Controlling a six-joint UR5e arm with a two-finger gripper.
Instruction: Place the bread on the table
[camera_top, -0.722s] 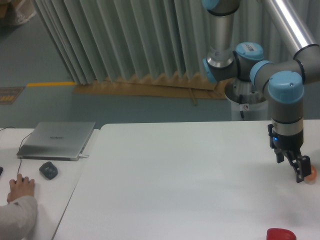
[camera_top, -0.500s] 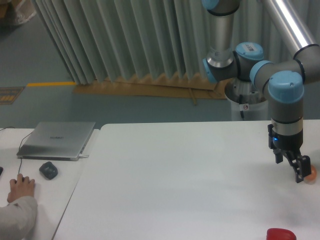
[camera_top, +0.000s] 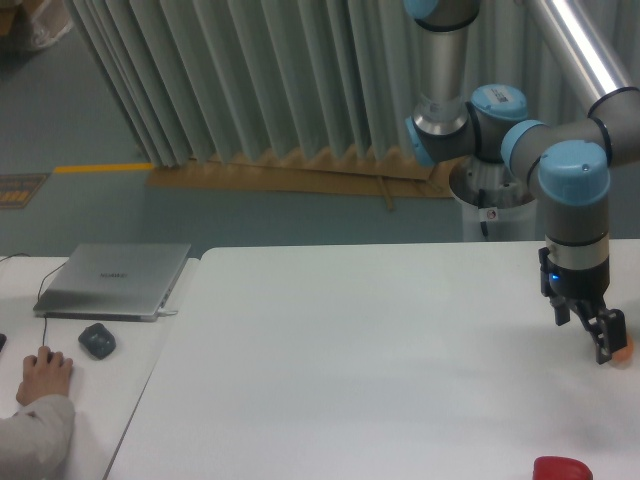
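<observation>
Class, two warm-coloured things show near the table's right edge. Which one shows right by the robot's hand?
The orange bread, peeking out beside the hand. The flat red thing lies apart, nearer the front edge of the table.

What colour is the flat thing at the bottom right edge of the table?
Red. The flat thing shows plainly in the fixed camera view, on the white table.

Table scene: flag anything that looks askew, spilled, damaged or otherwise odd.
Nothing stands out. The gripper is well above the right edge of the table, with an orange thing, mostly hidden behind it. A flat red thing lies near the front edge. Nothing looks spilled or damaged.
</observation>
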